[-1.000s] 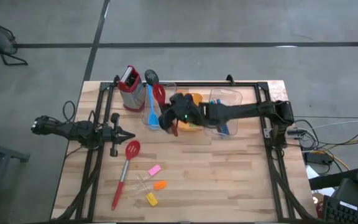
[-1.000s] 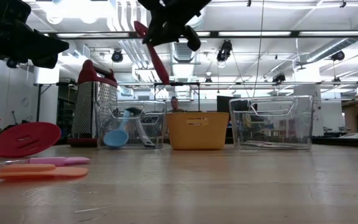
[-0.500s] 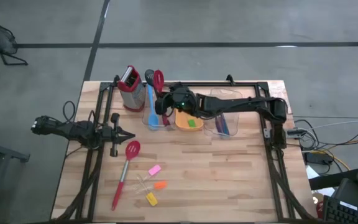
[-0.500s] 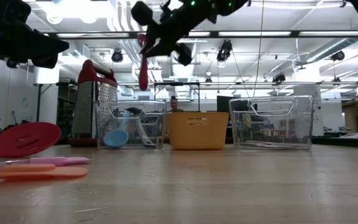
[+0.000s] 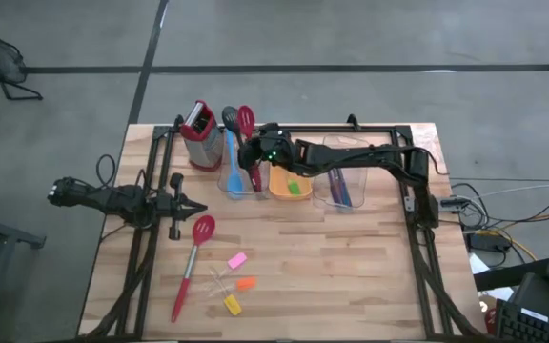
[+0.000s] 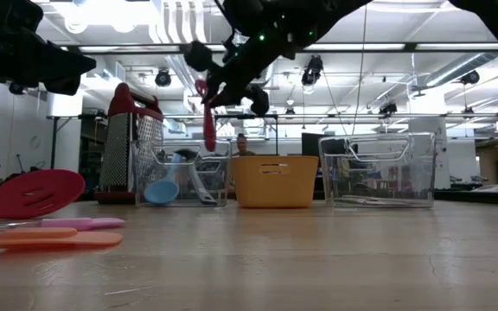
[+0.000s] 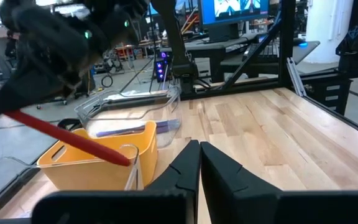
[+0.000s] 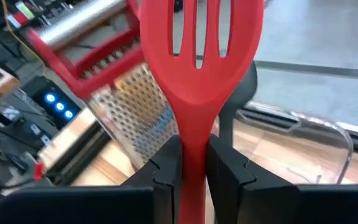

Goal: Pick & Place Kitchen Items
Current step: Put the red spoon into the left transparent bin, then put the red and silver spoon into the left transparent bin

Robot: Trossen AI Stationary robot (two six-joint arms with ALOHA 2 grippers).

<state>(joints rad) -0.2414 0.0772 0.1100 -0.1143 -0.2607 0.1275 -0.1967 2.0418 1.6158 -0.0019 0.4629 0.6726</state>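
Note:
My right gripper (image 5: 254, 155) reaches over the left clear bin (image 5: 237, 174) and is shut on a red slotted spoon (image 5: 246, 124). The spoon stands head up in the low view (image 6: 207, 121), its handle end at the bin's rim. A blue spoon (image 5: 229, 157) and a black spoon (image 5: 232, 117) stand in that bin. A red slotted spatula (image 5: 194, 255) and pink (image 5: 237, 259), orange (image 5: 246, 283) and yellow (image 5: 233, 305) pieces lie on the table. My left gripper (image 5: 194, 208) is shut and empty at the table's left. My right gripper pinches the red slotted spoon's neck (image 8: 194, 146), just below the slotted head, between its two fingers (image 8: 166, 168). The fingers come about level from the table's right and lie across the spoon. The spoon hangs nearly upright, head up, its handle (image 7: 73, 134) slanting down into the bin's top.
A metal grater (image 5: 198, 133) stands left of the left bin. An orange tray (image 5: 298, 152) sits between that bin and a second clear bin (image 5: 343, 171) holding blue-handled cutlery. Bare wood lies along the table's near and right parts.
My right gripper has gone toward the table's far edge and then down, over the left clear bin. The red slotted spoon has turned from slanted to nearly upright, and its handle end has come down to the bin's rim.

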